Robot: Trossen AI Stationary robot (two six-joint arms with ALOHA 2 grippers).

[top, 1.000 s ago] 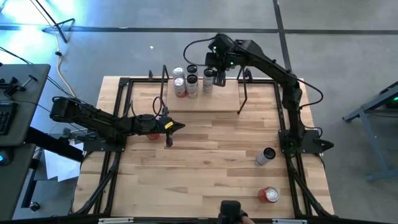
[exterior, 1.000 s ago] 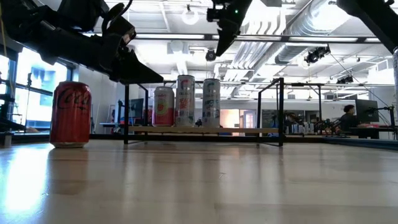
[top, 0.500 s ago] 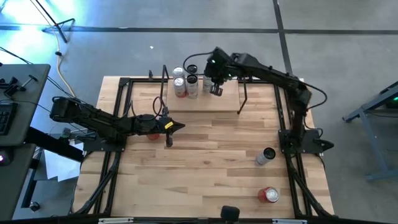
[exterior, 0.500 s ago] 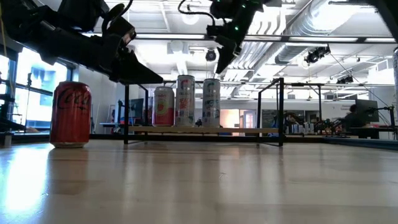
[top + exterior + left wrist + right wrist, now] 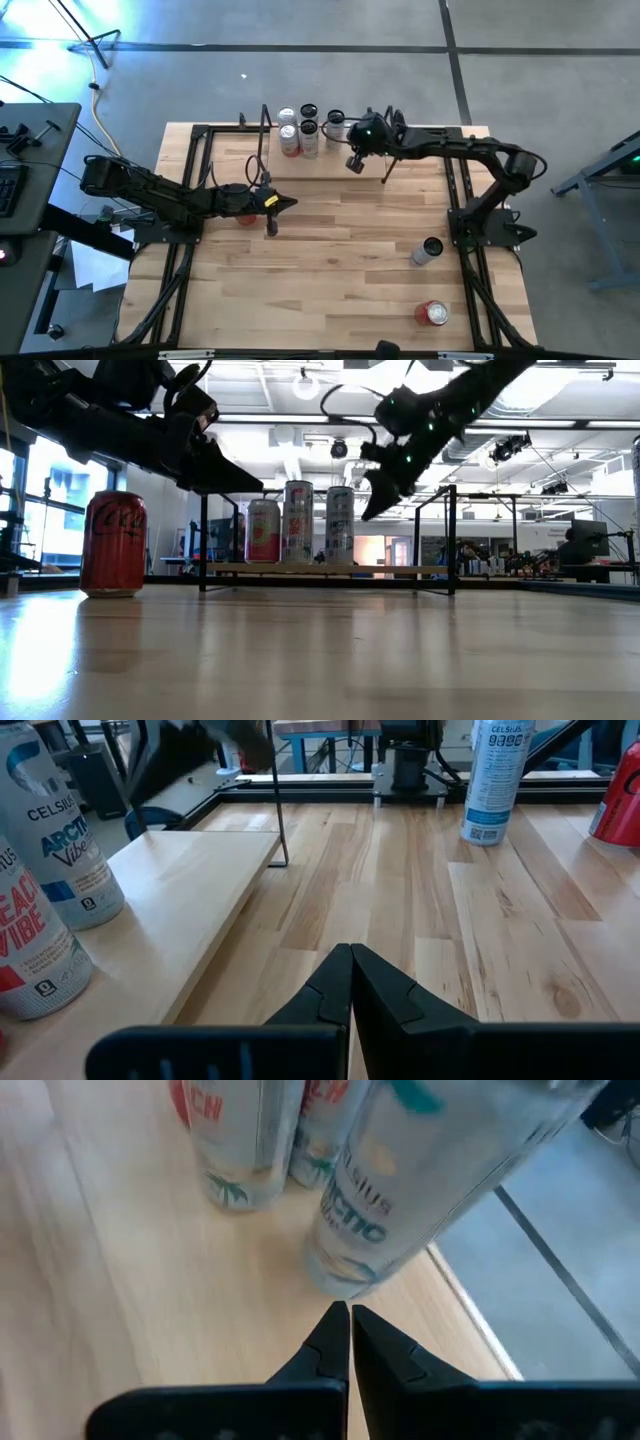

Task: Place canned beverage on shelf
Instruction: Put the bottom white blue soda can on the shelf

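Observation:
The shelf is a low light-wood plank with black rod uprights, at the table's far side. Several tall cans stand upright on its left part; the low view shows three in a row. My right gripper hangs shut above the plank, just right of the rightmost can, tilted down toward it. In the right wrist view its tips point at that can's foot. My left gripper waits shut over the table's left middle, beside a red can.
A tall white can and a red can stand on the table's near right. The shelf's right upright rises close beside my right gripper. Bare plank lies right of the cans. Black frame rails run along the table's sides.
My right gripper has come down from above the cans on the shelf and drawn slightly toward the table's near side. It has tipped and rolled a little and has shut. The rightmost can stands where it was.

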